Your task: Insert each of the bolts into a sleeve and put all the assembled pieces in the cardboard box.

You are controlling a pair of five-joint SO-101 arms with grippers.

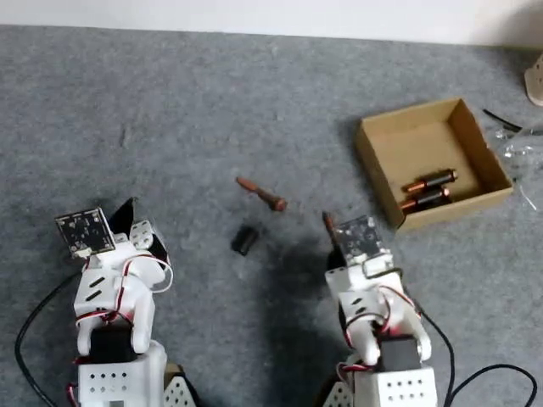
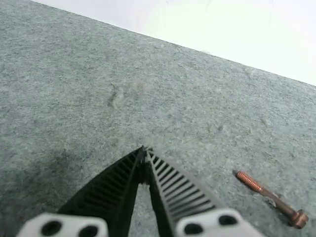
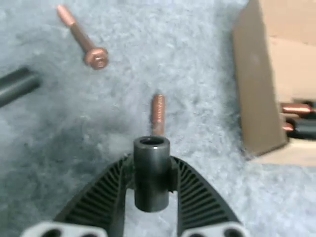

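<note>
One loose sleeve (image 3: 17, 85) partly off-frame.

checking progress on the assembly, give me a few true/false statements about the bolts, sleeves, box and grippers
1. The box holds two assembled pieces. True.
2. The left gripper holds a bolt. False: it is shut on nothing, and the loose bolts lie on the table.
3. The right gripper is shut on a sleeve with no bolt in it. True.
4. The loose sleeve lies in the box. False: it lies on the table, near a loose bolt.
</note>
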